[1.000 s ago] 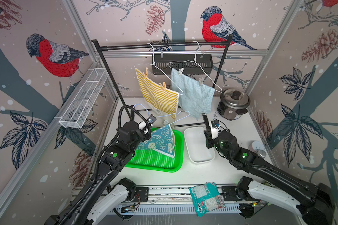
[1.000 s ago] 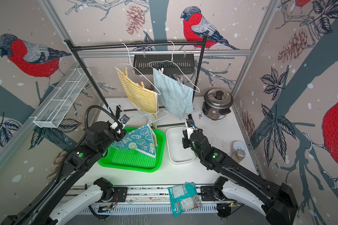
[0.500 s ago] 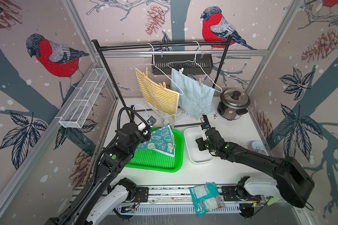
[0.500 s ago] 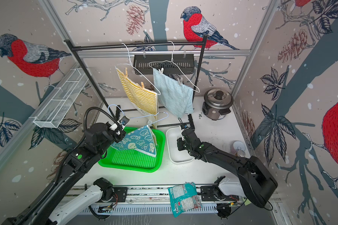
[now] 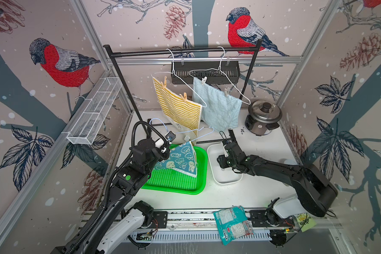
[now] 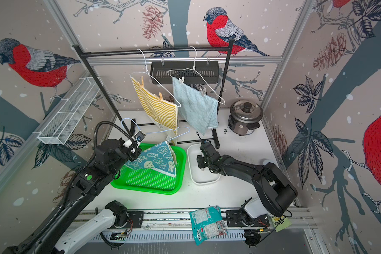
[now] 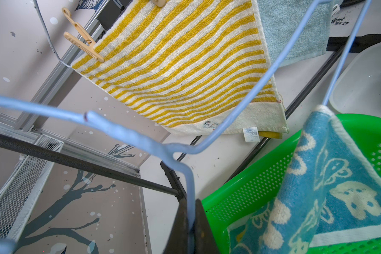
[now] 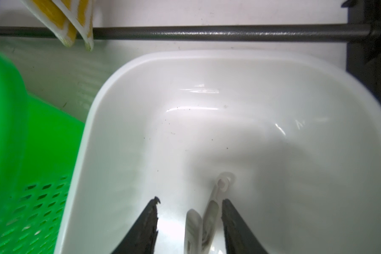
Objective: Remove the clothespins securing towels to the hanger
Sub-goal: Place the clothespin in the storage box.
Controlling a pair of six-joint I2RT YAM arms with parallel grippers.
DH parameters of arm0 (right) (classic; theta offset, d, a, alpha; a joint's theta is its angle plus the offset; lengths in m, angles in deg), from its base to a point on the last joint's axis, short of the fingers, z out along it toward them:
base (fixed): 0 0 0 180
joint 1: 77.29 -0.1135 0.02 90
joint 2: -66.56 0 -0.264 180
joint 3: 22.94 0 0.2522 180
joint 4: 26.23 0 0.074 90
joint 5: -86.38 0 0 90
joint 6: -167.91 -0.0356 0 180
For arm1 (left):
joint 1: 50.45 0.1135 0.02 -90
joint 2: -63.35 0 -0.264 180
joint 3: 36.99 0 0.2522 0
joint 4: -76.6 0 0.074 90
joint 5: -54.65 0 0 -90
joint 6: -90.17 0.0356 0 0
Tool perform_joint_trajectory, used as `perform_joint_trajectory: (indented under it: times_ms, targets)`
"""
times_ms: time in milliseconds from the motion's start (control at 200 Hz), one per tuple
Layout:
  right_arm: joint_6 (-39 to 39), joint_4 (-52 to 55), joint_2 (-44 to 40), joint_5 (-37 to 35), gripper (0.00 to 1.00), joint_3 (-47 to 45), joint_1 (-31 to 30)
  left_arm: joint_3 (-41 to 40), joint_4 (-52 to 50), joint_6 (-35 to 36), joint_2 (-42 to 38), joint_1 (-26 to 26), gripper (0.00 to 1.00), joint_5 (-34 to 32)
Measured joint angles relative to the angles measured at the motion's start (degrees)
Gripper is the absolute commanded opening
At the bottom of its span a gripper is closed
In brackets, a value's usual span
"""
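My left gripper (image 7: 190, 220) is shut on the wire of a pale blue hanger (image 5: 185, 132). A teal towel (image 5: 180, 158) with white figures droops from that hanger onto the green tray (image 5: 180, 182). On the rack, tan clothespins (image 5: 165, 81) hold a yellow-striped towel (image 5: 178, 110) to a white hanger. White clothespins (image 5: 204, 80) hold a light-blue towel (image 5: 218, 110) to another. My right gripper (image 8: 190, 200) is open, low inside the white bin (image 8: 141, 63). A white clothespin (image 8: 211, 211) stands loose between its fingers, close against one of them.
The black rack (image 5: 180, 51) spans the back, with a black basket (image 5: 205, 72) behind it. A rice cooker (image 5: 263, 117) stands at the back right. A wire basket (image 5: 95, 112) is fixed to the left wall. A snack packet (image 5: 232, 224) lies at the front edge.
My right gripper came down from beside the rack into the white bin and opened, letting go of the white clothespin. The left gripper still holds the blue hanger.
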State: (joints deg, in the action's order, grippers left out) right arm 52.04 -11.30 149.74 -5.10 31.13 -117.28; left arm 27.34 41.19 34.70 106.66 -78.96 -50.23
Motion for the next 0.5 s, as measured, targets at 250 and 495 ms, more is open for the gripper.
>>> perform_joint_trajectory:
  times_ms: [250, 495]
  targets:
    - [2.84, 0.87, -9.53, -1.01, 0.62, 0.02, 0.2, -0.33, 0.0, 0.46, -0.57, 0.0, 0.0, 1.92]
    - [11.28, 2.67, -21.33, -1.77, 0.71, 2.91, 1.03, -0.52, 0.0, 3.17, -1.44, -0.04, 0.0, 4.42]
